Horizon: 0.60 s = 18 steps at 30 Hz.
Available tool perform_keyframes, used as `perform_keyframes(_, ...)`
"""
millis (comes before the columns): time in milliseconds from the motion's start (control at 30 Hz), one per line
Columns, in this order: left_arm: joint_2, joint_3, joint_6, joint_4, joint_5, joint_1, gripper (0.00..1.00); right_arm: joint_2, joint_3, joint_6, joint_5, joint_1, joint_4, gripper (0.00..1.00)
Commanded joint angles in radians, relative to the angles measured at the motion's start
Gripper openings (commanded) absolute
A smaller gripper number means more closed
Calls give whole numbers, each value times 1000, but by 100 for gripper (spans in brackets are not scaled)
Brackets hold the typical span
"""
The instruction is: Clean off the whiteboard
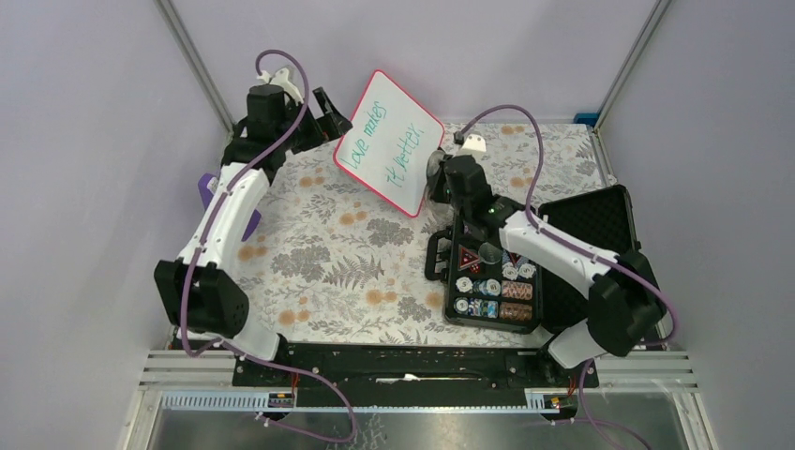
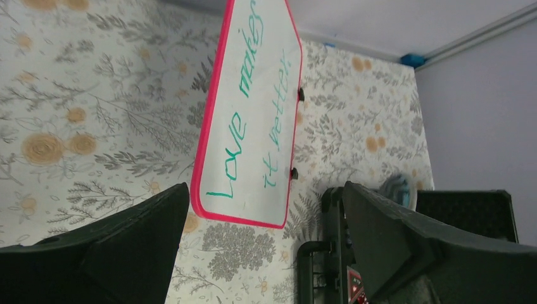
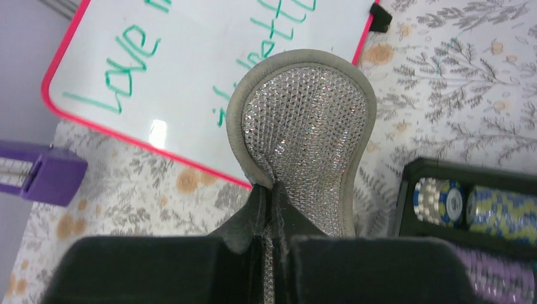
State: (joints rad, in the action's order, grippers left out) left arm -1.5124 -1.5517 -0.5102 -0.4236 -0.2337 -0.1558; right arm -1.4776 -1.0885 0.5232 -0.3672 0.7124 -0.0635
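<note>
The whiteboard [image 1: 389, 141] has a red rim and green handwriting and sits tilted at the back middle of the table. It also shows in the left wrist view [image 2: 250, 114] and the right wrist view [image 3: 183, 76]. My left gripper [image 1: 330, 116] is open and empty beside the board's left edge; in its wrist view [image 2: 265, 190] the board's near end lies ahead between the black fingers [image 2: 126, 240], untouched. My right gripper [image 1: 439, 178] is shut on a sparkly silver pad with a grey rim [image 3: 301, 120], held in front of the board's lower right part.
An open black case of poker chips [image 1: 492, 281] lies under the right arm, with its lid [image 1: 591, 220] to the right. A purple object [image 1: 251, 225] lies by the left arm, also in the right wrist view [image 3: 41, 171]. A floral cloth [image 1: 347, 272] covers the table.
</note>
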Motion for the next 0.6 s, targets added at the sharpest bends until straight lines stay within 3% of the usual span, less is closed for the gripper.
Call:
perform_keyframes(0, -33, -33, 41, 34, -89, 3, 99, -97, -103, -29, 139, -76, -171, 0)
perform_keyframes(100, -66, -27, 61, 42, -59, 4, 99, -207, -174, -28, 230, -126, -271, 0)
perform_keyframes(300, -110, 29, 53, 123, -152, 48, 86, -451, -398, -63, 374, -182, -320, 0)
perform_keyframes(433, -141, 41, 54, 150, -192, 70, 77, -545, -449, -80, 553, -217, -350, 0)
perform_keyframes(567, -173, 49, 59, 155, -180, 79, 75, -554, -438, -123, 585, -228, -358, 0)
